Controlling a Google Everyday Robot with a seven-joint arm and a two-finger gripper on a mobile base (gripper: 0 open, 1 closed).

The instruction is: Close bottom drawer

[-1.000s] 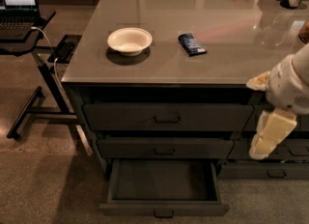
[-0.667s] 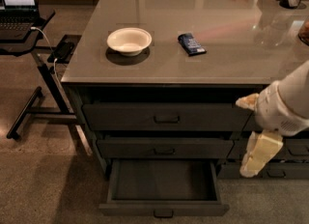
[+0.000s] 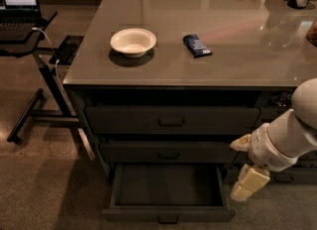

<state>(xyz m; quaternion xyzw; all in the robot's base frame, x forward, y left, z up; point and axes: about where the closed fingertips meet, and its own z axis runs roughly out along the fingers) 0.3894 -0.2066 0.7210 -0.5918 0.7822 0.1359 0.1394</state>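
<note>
The bottom drawer (image 3: 167, 213) of the dark-grey stack stands pulled out and shows an empty inside; its slim front panel carries a small dark bar handle (image 3: 168, 219). The two taller-fronted drawers above it, top (image 3: 171, 120) and middle (image 3: 168, 152), are pushed in. My gripper (image 3: 249, 183), cream-coloured on a white arm, hangs low at the right, just beside the open drawer's right side and a little above its front corner, not touching it.
A white bowl (image 3: 132, 41) and a dark blue packet (image 3: 196, 45) lie on the grey counter (image 3: 218, 65). A laptop (image 3: 17, 1) on a wheeled stand (image 3: 44, 80) is at the left. A neighbouring drawer stack (image 3: 282, 174) sits behind my arm.
My arm and gripper have moved down and to the left, from beside the counter's right edge to beside the open bottom drawer. The drawer has not moved.
</note>
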